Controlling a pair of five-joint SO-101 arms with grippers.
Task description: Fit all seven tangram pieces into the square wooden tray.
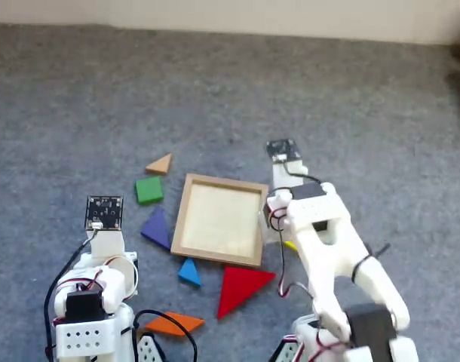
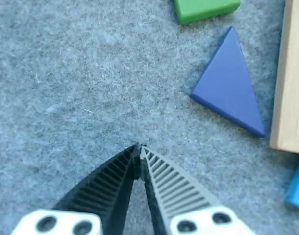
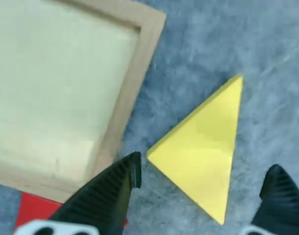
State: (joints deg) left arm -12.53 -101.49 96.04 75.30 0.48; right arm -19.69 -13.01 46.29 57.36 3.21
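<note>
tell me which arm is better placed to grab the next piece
Right, likely. The right gripper is open with the yellow triangle between its fingers, beside the wooden tray. The left gripper is shut over bare carpet, the dark blue triangle off to one side.

soft, even light lies bright over the grey carpet [image 1: 215, 90]. shadows are faint and short: a thin dark band under the dark blue triangle [image 2: 228, 83] and beside the yellow triangle [image 3: 203, 147]. the floor of the tray [image 3: 126, 98] looks pale and washed in the right wrist view.
</note>
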